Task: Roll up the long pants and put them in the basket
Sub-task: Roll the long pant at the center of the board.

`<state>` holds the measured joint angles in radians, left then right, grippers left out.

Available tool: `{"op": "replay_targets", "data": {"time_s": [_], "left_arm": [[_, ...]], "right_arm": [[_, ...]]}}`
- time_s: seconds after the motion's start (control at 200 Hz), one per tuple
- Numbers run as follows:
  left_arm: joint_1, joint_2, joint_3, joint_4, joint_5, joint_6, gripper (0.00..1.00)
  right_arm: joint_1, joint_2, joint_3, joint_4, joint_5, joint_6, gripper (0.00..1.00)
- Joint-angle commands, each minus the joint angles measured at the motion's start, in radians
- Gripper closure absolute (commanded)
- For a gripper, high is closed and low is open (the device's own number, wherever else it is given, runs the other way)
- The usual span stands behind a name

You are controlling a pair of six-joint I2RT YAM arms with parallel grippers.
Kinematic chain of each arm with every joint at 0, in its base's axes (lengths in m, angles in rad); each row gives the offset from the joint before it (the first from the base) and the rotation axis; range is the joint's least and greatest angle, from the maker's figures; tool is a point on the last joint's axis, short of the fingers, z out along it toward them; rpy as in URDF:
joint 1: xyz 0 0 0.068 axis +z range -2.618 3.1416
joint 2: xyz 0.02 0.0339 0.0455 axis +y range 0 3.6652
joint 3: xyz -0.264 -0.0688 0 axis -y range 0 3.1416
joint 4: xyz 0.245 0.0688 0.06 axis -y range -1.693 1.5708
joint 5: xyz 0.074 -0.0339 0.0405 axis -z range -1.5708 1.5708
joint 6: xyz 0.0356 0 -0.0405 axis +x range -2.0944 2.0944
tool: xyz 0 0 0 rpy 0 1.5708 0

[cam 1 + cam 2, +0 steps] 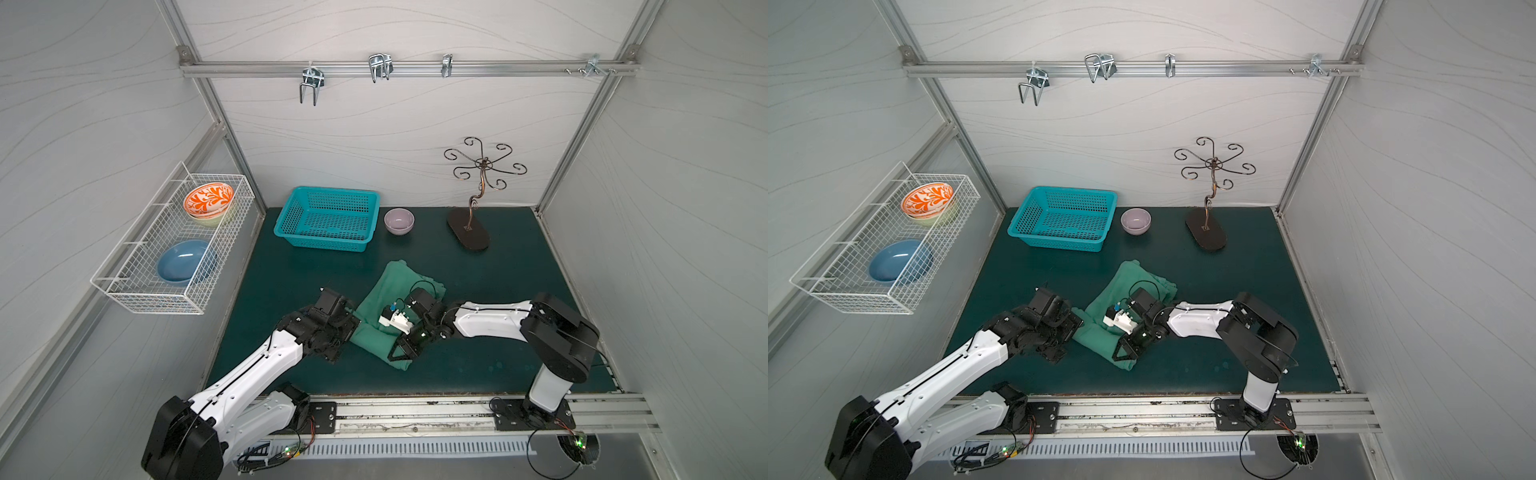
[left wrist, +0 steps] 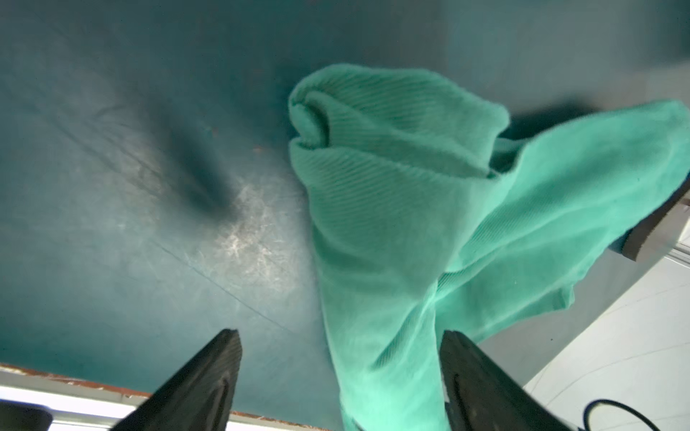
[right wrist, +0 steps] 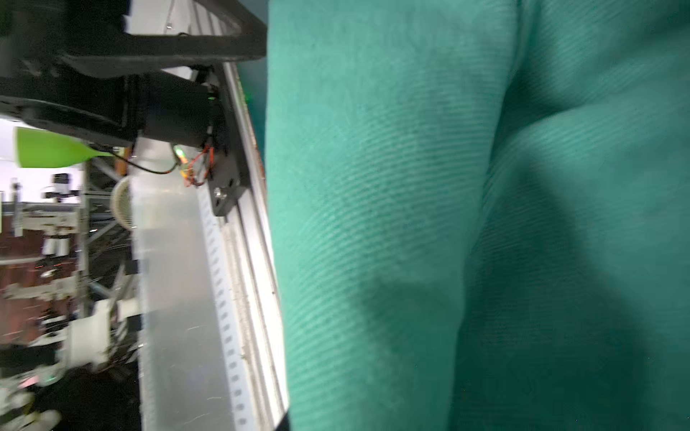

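While right gripper (image 1: 398,355) pinches the one long pants (image 1: 390,286), left gripper (image 2: 339,333) gapes.

The long pants (image 1: 388,291) lie bunched near the middle of the table (image 1: 519,291). Behind them and to the left stands a plastic basket (image 1: 328,218). Straight behind them is a small bowl (image 1: 399,221), and behind and to the right a wire stand (image 1: 469,232). Far to the pants' left, a wire rack (image 1: 137,293) hangs on the side wall, with stacked bowls (image 1: 209,198) at its far end and a single bowl (image 1: 187,262) nearer. The left hand (image 2: 339,332) sits at the pants' left edge, the right hand (image 1: 401,353) on their front corner.
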<state>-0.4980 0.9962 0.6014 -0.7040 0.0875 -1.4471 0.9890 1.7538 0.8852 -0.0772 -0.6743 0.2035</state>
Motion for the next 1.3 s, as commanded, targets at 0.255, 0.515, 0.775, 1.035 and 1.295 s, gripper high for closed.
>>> {"op": "replay_targets", "data": {"time_s": [0.255, 0.515, 0.775, 1.035, 1.295], "left_arm": [[0.002, 0.193, -0.038, 0.208, 0.030, 0.002, 0.29], [0.002, 0.301, -0.014, 0.254, 0.037, 0.039, 0.53], [0.003, 0.308, -0.020, 0.255, 0.034, 0.040, 0.55], [0.002, 0.297, -0.027, 0.252, 0.032, 0.028, 0.55], [0.002, 0.279, -0.010, 0.233, 0.027, 0.027, 0.40]], "right_arm": [[-0.043, -0.096, -0.089, -0.040, 0.047, 0.102, 0.90], [0.073, -0.403, -0.088, -0.271, 0.695, 0.046, 0.42], [0.337, -0.428, -0.030, -0.203, 1.076, -0.327, 0.23], [0.382, -0.180, 0.024, -0.190, 0.947, -0.245, 0.25], [0.381, -0.001, 0.029, -0.285, 1.064, -0.142, 0.40]]}}
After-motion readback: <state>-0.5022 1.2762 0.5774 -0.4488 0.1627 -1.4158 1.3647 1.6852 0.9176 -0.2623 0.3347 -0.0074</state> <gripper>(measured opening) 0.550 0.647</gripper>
